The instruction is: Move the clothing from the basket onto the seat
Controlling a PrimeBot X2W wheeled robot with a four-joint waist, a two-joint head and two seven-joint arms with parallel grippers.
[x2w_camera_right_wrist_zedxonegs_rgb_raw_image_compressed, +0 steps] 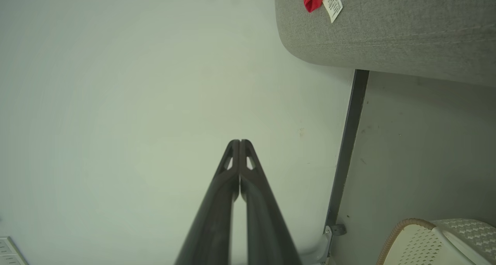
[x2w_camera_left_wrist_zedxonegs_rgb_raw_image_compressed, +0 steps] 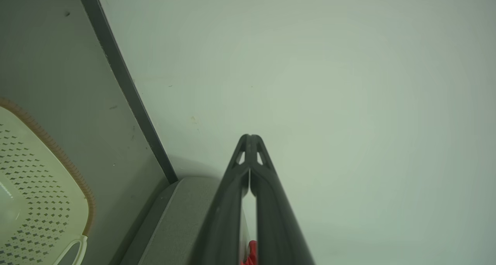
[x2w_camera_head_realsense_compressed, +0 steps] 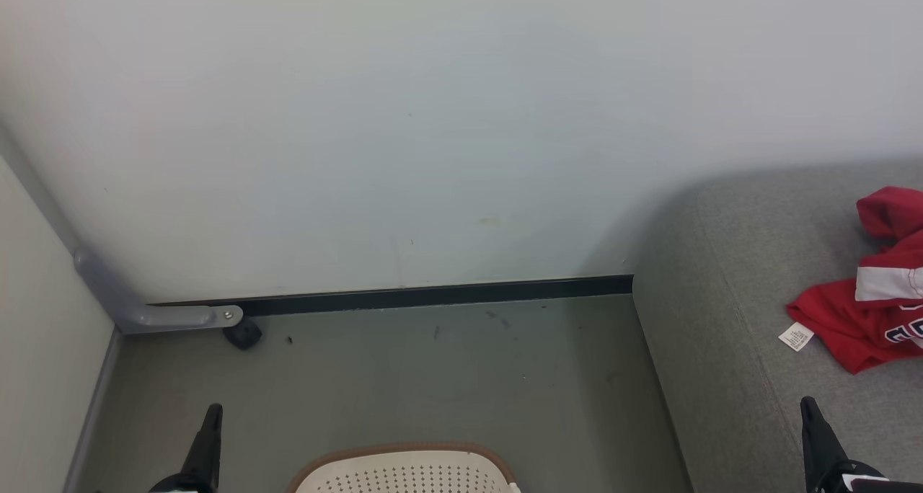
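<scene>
Conceivably, the clothing near the edge of the seat could be dragged off by the right gripper, closed empty like the left gripper.

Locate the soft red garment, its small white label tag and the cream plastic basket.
Soft red garment (x2w_camera_head_realsense_compressed: 845, 321): head view, lower fold.
Small white label tag (x2w_camera_head_realsense_compressed: 796, 336): head view, centre.
Cream plastic basket (x2w_camera_head_realsense_compressed: 407, 478): head view, perforated wall.

A sparse indoor room furnished like a living area: a grey couch against a bare pale wall with dark skirting, a laundry basket on the grey floor.
</scene>
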